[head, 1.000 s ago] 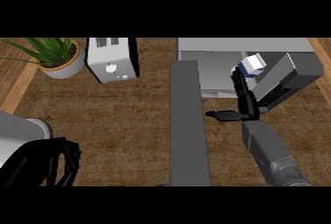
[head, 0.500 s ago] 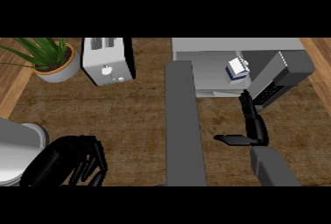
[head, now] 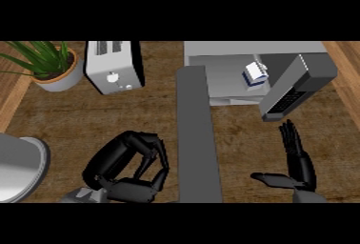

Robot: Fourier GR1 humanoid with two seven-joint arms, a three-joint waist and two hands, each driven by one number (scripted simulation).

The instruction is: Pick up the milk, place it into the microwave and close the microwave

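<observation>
Head view: milk (head: 255,75) stands inside the microwave (head: 221,71). My right hand (head: 296,159) has let go and drawn back over the desk (head: 84,124), fingers straight, empty. Left hand (head: 130,167) is curled, empty. Door (head: 299,88) is open; I judge closing remains.

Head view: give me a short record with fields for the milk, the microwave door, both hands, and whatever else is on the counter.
milk: carton inside the microwave, no hand on it
door: open, swung out toward the robot
right hand: open, fingers straight, in front of the microwave, touching nothing
left hand: fingers curled, holding nothing, left of the door
other: toaster, potted plant
left to do: close the door
</observation>
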